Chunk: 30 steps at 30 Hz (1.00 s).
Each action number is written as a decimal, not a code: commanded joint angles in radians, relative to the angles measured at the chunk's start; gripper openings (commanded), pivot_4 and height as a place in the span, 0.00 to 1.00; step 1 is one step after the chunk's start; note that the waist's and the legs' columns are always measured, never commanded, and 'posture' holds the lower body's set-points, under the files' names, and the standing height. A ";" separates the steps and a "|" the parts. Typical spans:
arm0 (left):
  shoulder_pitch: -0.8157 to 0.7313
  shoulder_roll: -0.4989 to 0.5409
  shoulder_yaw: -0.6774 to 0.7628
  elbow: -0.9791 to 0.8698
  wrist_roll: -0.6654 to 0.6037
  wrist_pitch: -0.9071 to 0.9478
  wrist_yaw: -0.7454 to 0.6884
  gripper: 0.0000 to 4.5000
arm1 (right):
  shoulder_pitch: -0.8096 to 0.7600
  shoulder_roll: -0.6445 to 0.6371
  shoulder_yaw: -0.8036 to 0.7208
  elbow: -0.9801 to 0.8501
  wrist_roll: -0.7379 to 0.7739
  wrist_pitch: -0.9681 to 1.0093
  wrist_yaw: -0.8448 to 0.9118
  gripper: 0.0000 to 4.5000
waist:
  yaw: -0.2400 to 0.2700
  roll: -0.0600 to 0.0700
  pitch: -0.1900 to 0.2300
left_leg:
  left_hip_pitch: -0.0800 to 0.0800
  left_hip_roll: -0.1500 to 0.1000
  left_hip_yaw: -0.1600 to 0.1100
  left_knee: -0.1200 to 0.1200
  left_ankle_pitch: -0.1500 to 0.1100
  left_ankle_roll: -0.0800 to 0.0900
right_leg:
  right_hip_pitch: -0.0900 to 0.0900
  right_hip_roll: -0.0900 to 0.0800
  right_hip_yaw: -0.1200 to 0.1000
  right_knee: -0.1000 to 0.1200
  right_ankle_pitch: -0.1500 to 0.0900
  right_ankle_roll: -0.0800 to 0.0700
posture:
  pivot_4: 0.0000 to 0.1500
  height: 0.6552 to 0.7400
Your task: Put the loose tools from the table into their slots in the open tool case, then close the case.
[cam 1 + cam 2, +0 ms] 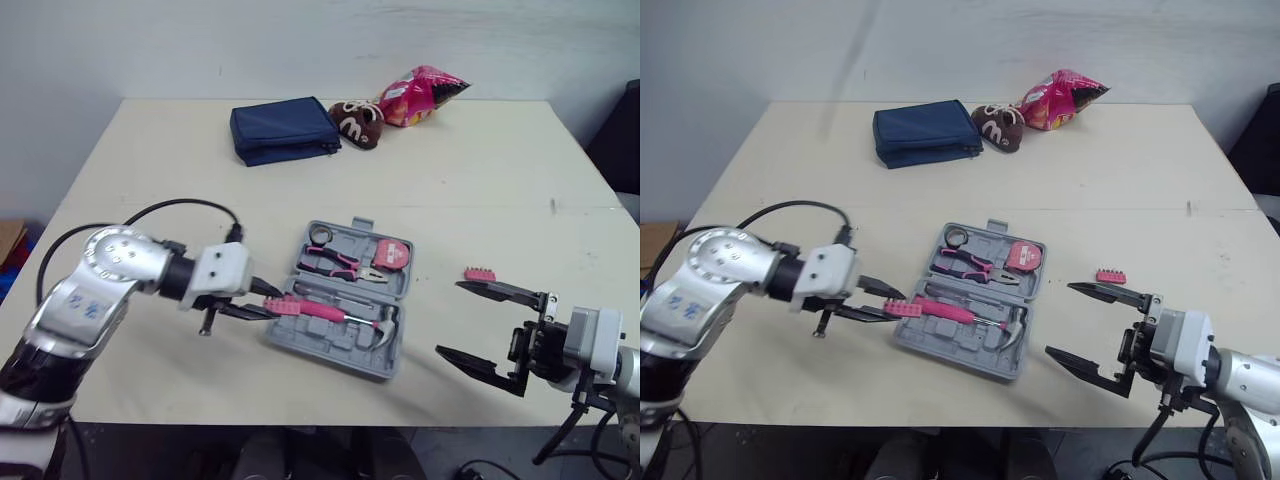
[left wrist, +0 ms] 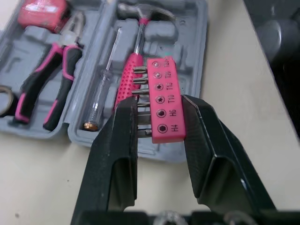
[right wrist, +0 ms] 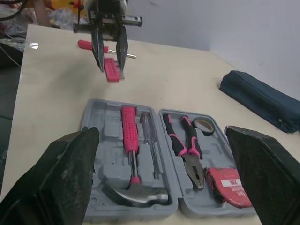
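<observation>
Left claw [image 2: 158, 105] pinches bit holder [image 2: 161, 84] — lengthwise toward case [image 2: 197, 51].

Size marks on the pink bit holder [image 2: 159, 101]
Beside its row of bits the bit holder carries printed sizes: H4, H6 and T10 read clearly (the marks further along are too tilted to make out). The tape measure [image 3: 229, 185] has a white label with large print on it. The brown shoe [image 1: 355, 122] shows a white letter m.

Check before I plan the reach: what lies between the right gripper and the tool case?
Bare table only, in the left eye view, from the right gripper to the tool case; the loose pink bit holder lies off that stretch.
</observation>
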 commanded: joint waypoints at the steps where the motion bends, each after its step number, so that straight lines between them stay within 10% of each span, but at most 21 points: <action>1: -0.041 -0.010 -0.062 0.013 0.072 0.017 -0.023 0.16 | -0.003 0.002 -0.001 -0.026 0.000 0.003 -0.017 1.00 | -0.002 -0.001 0.000 | 0.000 0.000 0.000 0.000 0.000 0.000 | 0.000 0.000 0.000 0.000 0.000 0.000 | 1.00 1.00; 30: -0.047 -0.086 -0.170 0.064 0.353 -0.039 -0.037 0.16 | 0.070 0.057 -0.010 0.076 -0.041 -0.143 0.036 1.00 | -0.003 -0.006 0.004 | -0.004 0.010 0.002 0.014 -0.005 0.001 | -0.001 0.006 0.006 0.003 0.000 0.000 | 1.00 1.00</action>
